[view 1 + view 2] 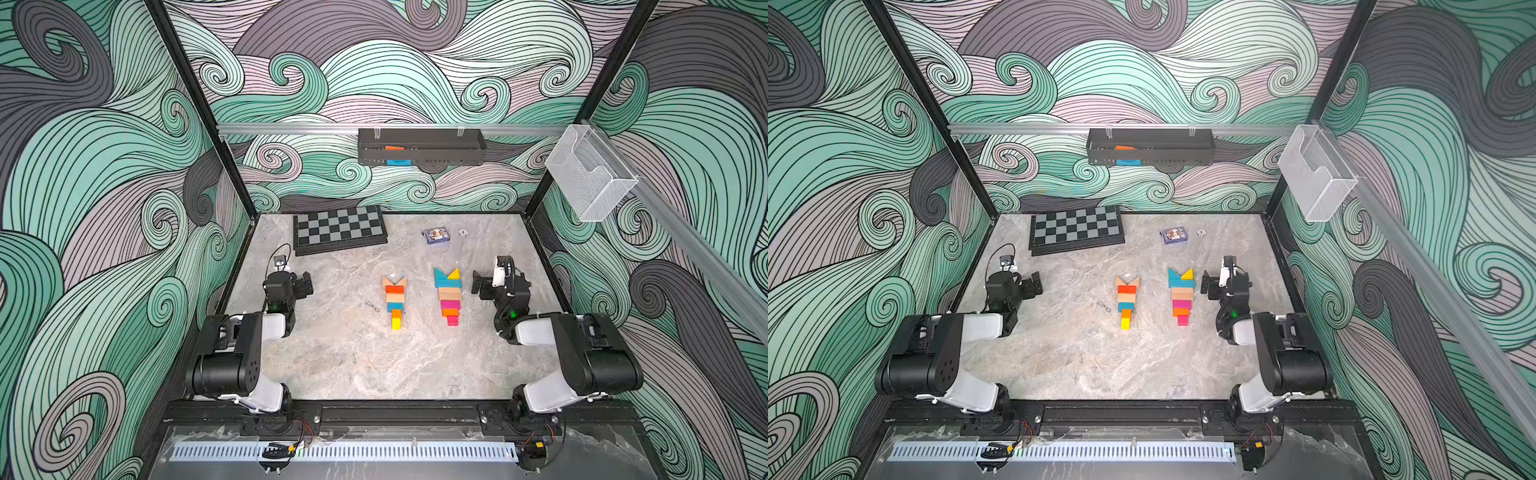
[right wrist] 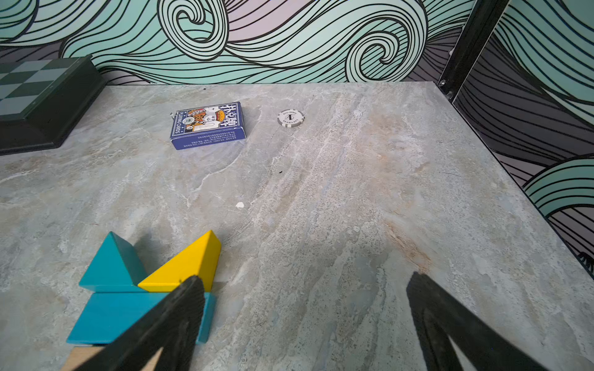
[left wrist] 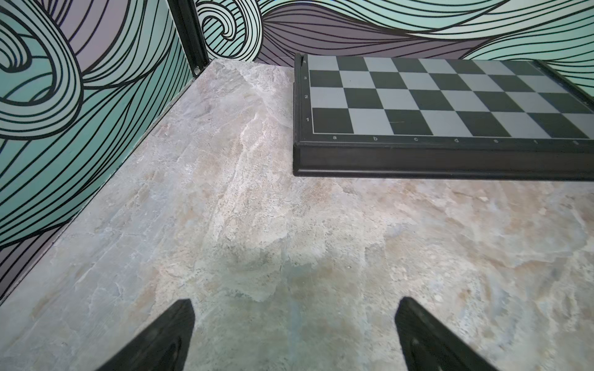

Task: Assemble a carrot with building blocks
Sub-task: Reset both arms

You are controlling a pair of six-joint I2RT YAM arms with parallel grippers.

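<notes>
Swirl-patterned walls close in a marbled tabletop [image 1: 353, 365]. In both top views the building blocks lie flat at its middle as two tapering figures, side by side but apart. The left-side carrot [image 1: 395, 301] has tan wedges at its far end, then red, tan, teal, orange and yellow pieces narrowing toward the robot. The right-side carrot [image 1: 448, 296] runs from teal and yellow wedges down to a pink tip. No loose block shows on the tabletop, so the build looks finished. At most the next move is a small straightening or a clean retreat. The left hand [image 1: 306, 284] stands well apart from the blocks, released and empty. The right hand [image 1: 476, 286] is just beside the right-side carrot's wide end, also released. A chequered board [image 1: 340, 227], a card box [image 1: 435, 235] and a chip [image 1: 463, 232] sit at the far edge, out of the way

From the left wrist, spread fingers [image 3: 173, 334] frame bare tabletop, with the chequered board ahead

From the right wrist, one of the fingers [image 2: 180, 314] overlaps the teal bar [image 2: 115, 316], which lies below the teal wedge [image 2: 112, 263] and yellow wedge [image 2: 189, 263]. I cannot tell if they touch. Any sideways sweep here risks knocking the wedges, so lifting straight up seems safest
</notes>
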